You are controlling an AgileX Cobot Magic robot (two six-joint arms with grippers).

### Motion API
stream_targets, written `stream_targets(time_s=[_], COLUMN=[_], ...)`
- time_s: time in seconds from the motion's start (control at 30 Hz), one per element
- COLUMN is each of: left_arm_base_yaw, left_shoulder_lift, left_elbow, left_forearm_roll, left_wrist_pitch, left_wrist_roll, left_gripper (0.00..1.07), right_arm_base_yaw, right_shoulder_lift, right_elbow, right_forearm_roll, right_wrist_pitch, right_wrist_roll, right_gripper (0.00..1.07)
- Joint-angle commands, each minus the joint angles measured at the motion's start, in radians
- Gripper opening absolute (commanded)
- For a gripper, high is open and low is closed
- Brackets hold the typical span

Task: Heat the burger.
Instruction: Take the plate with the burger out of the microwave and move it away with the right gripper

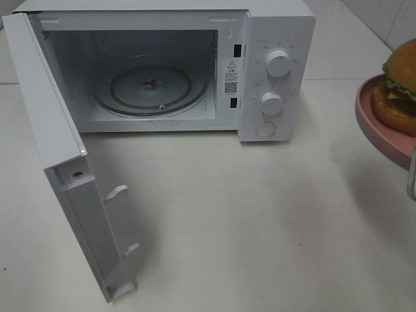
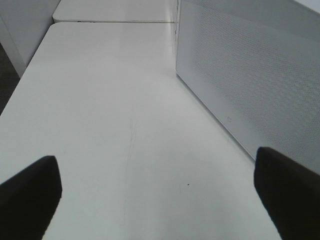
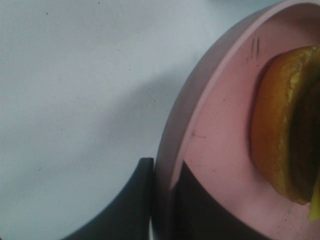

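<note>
The burger (image 1: 398, 91) lies on a round pink plate (image 1: 380, 127) at the right edge of the exterior high view, raised above the table with a shadow under it. In the right wrist view my right gripper (image 3: 166, 167) is shut on the plate's rim (image 3: 172, 140), one dark finger (image 3: 135, 200) outside and one inside, with the burger's bun (image 3: 277, 135) close by. The white microwave (image 1: 273, 39) stands at the back, its door (image 1: 58, 156) swung wide open to the left and its glass turntable (image 1: 151, 88) bare. My left gripper (image 2: 160, 195) is open over bare table.
Two knobs (image 1: 278, 63) and a button sit on the microwave's right panel. A white dotted panel of the microwave (image 2: 250, 75) runs close beside the left gripper. The white table (image 1: 260, 214) stretches in front of the oven.
</note>
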Motion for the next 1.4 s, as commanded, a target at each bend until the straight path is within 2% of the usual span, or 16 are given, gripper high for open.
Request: stream_targets(time_s=[0.03,0.43,0.6,0.73,1.0,1.4], left_arm_base_yaw=[-0.006,-0.006,-0.006,-0.006,-0.006,-0.006], left_shoulder_lift=[-0.023,-0.023,-0.023,-0.023,-0.023,-0.023], left_elbow=[0.003,0.003,0.003,0.003,0.003,0.003], left_forearm_roll=[-0.003,-0.003,-0.003,-0.003,-0.003,-0.003], left_wrist_pitch=[-0.008,-0.008,-0.008,-0.008,-0.008,-0.008], left_wrist_roll=[-0.003,-0.003,-0.003,-0.003,-0.003,-0.003], left_gripper=[0.98,0.98,0.98,0.98,0.98,0.98], right_arm_base_yaw=[-0.003,-0.003,-0.003,-0.003,-0.003,-0.010], right_shoulder_lift=[-0.004,0.032,0.130,0.238,0.387,0.571], right_elbow=[-0.001,-0.001,-0.001,-0.003,-0.016,-0.063], right_forearm_roll=[-0.111,-0.183,-0.216,-0.251,-0.254,-0.296], right_wrist_pitch=[0.022,0.137,0.191,0.206,0.205,0.179], right_wrist_roll=[0.120,0.414,0.557,0.764,1.052,1.209], right_gripper=[0.01,0.01,0.02,0.02,0.03,0.03])
